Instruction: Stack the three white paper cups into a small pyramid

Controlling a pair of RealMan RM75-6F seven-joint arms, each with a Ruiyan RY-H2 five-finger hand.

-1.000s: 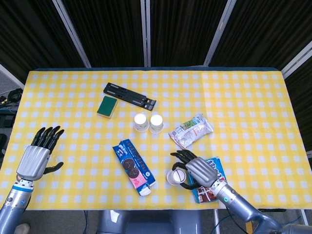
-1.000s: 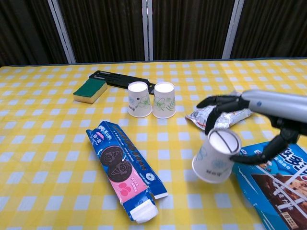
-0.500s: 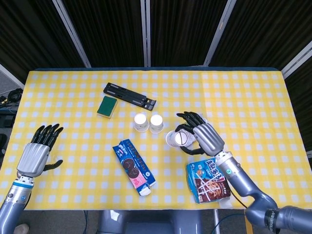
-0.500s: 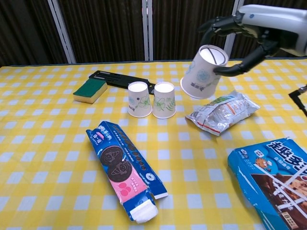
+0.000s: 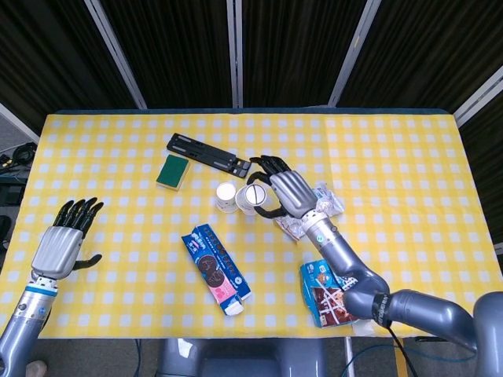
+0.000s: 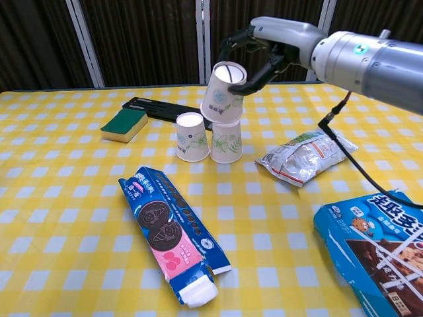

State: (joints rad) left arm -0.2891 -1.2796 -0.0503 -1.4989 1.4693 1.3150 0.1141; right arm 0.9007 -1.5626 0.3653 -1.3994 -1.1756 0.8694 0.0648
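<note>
My right hand (image 6: 264, 46) grips the third cup (image 6: 223, 92), tilted, above the two cups (image 6: 209, 137) standing side by side; my left hand (image 5: 61, 243) rests spread and empty. Thin paper crushes easily, so I hold its sides lightly

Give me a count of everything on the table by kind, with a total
White paper cups: 3 (two standing, one held by the right hand)
Snack packs: 3
Green sponge: 1
Black bracket: 1
Total: 8
</note>
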